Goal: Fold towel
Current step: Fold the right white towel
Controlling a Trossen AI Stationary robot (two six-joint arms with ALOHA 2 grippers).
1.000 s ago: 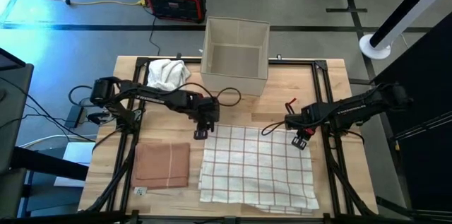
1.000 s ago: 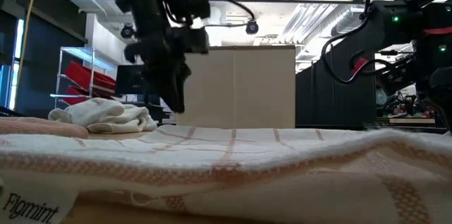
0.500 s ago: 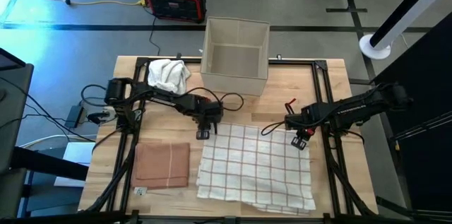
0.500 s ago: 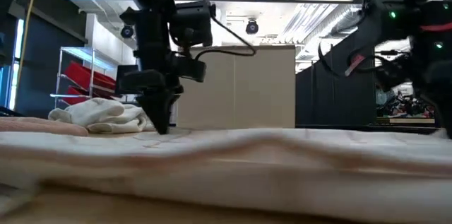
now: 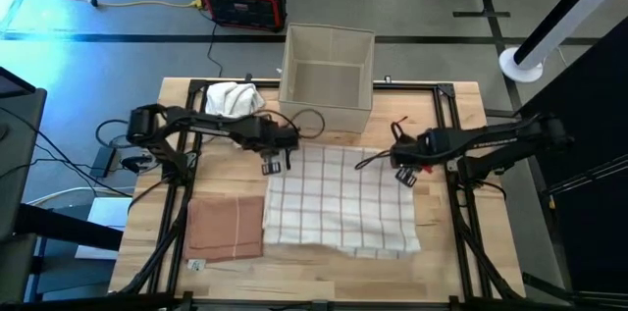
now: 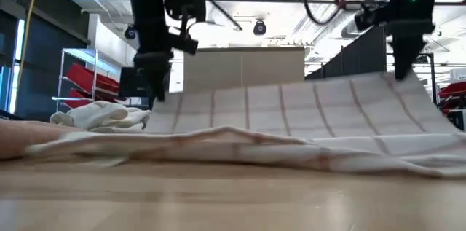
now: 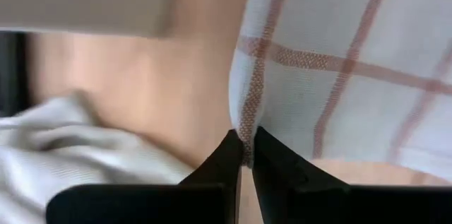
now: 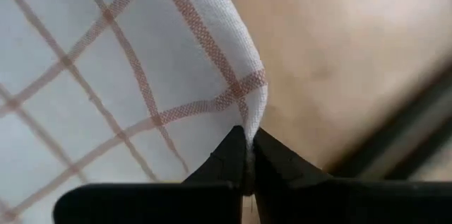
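Note:
A white towel with red checks lies on the wooden table, its far edge raised and its near part resting on the tabletop. My left gripper is shut on the towel's far left corner. My right gripper is shut on its far right corner. In the low view the raised edge spans between the left gripper and the right gripper. My left gripper pinches the towel's far left corner between its two fingertips, coming steeply from above. The corner is lifted clear and the cloth slopes down from it to the table. My right gripper pinches the far right corner at its hemmed edge between its two fingertips, also steeply from above. That corner is lifted clear, and the cloth falls away toward the table.
A folded tan towel lies at the near left. A crumpled white cloth lies at the far left, beside a beige open box at the far middle. Black frame rails run along the table's sides.
My left gripper has taken hold of the far left corner. Both grippers have risen and gone toward the far edge, lifting the towel's far edge. The towel's near edge has slid along the table toward the far side.

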